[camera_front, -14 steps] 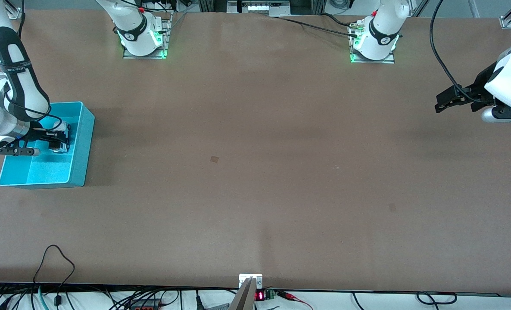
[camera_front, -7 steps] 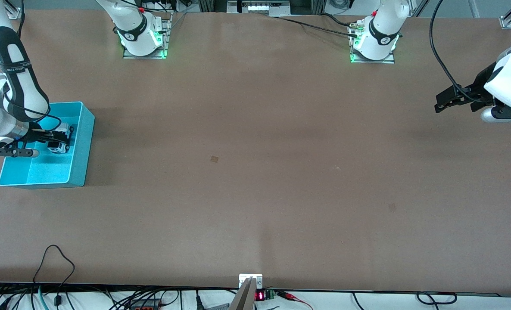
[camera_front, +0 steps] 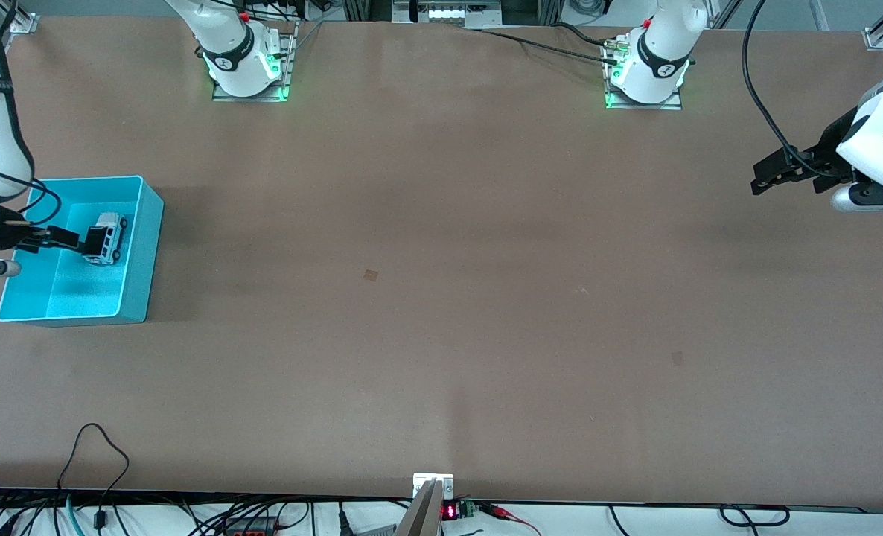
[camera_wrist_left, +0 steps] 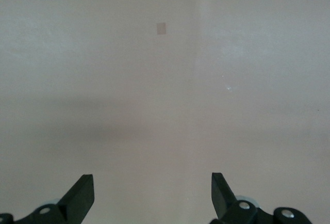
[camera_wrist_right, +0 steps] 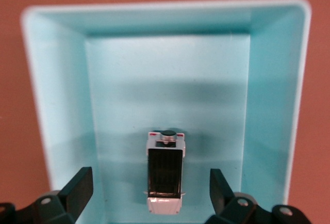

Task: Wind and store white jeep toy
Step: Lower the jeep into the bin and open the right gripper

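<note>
We see the brown table (camera_front: 441,298) lying bare across its middle. The turquoise bin (camera_front: 140,253) sits at the right arm's end, near the table's edge. Our left gripper (camera_front: 760,179) waits over the left arm's end, fingers spread, holding nothing. Our right gripper (camera_wrist_right: 149,190) hangs above the bin, fingers spread wide, touching nothing. The white jeep toy (camera_wrist_right: 165,170) rests on the bin's floor.
</note>
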Tool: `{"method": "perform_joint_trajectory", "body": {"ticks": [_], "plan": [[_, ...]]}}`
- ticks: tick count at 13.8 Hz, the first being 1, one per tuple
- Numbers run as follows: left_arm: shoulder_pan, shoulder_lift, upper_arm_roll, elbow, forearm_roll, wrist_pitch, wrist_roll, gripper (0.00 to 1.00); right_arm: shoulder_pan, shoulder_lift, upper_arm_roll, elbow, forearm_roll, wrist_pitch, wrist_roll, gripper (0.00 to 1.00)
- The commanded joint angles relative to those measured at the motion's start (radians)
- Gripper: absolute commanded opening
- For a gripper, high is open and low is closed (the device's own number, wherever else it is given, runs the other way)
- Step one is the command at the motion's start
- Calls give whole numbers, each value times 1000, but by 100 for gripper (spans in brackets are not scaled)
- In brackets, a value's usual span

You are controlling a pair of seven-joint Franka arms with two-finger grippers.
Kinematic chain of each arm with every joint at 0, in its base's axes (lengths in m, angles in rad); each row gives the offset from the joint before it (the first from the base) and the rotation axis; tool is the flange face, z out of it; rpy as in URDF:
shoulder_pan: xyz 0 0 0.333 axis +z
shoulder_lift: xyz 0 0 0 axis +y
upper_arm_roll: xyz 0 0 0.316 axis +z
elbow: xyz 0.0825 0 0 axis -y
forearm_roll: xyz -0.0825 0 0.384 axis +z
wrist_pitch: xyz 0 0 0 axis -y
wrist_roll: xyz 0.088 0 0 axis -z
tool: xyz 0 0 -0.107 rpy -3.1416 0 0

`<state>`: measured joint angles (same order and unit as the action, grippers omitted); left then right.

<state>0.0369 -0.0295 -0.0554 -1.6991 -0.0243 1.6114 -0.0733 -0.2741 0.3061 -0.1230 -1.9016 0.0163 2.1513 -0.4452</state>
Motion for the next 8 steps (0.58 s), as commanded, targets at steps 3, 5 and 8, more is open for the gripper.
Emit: {"method": "perform_joint_trajectory", "body": {"ticks": [3,5,8], "plan": [[-3,-7,-12,10,9,-10,-5,100,166,-108,0,78,-6,-142,11,100],[-3,-7,-12,10,9,-10,-5,100,222,-140,0,99,1,-169,22,100],[-3,-7,-12,10,9,-10,-5,100,271,-169,2,136,2,-235,86,100]]}}
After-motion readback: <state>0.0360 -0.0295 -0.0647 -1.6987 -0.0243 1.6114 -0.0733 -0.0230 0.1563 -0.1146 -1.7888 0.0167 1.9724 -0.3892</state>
